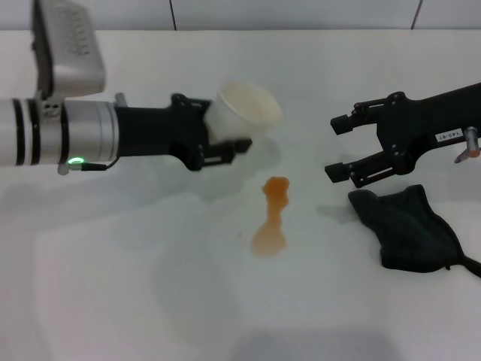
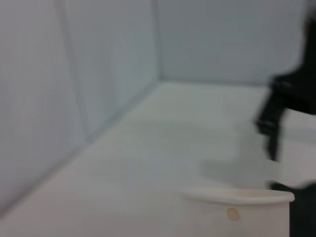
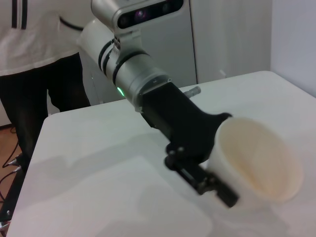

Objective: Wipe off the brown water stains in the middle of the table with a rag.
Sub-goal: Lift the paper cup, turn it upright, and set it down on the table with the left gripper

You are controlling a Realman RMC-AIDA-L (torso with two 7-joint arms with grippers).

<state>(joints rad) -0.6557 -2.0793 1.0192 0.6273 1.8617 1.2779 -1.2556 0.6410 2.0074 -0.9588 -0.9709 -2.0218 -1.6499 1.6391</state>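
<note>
White and smooth, the table (image 1: 113, 286) fills the head view, and the wiping has not begun, to my judgement: the rag is not yet picked up. The left gripper (image 1: 225, 139) is held above the table at centre-left, its fingers closed on a paper cup (image 1: 240, 113), tipped with its mouth towards the right; the right wrist view looks straight into the cup (image 3: 256, 165), and nothing shows in it beyond a faint tan tint on the inside wall. The right gripper (image 1: 342, 147) hovers well above the table at the right, fingers spread apart with nothing between them, near the upper left corner of the rag. The rag (image 1: 409, 229), black and rumpled, lies flat on the table at the right, well clear of the spill. The brown water stains (image 1: 272, 218) sit in the middle of the table, a narrow-necked orange-brown streak with its wider end nearest the robot, just below the cup. The next move probably calls for the right gripper to drop onto a raised fold of the rag and pinch it
</note>
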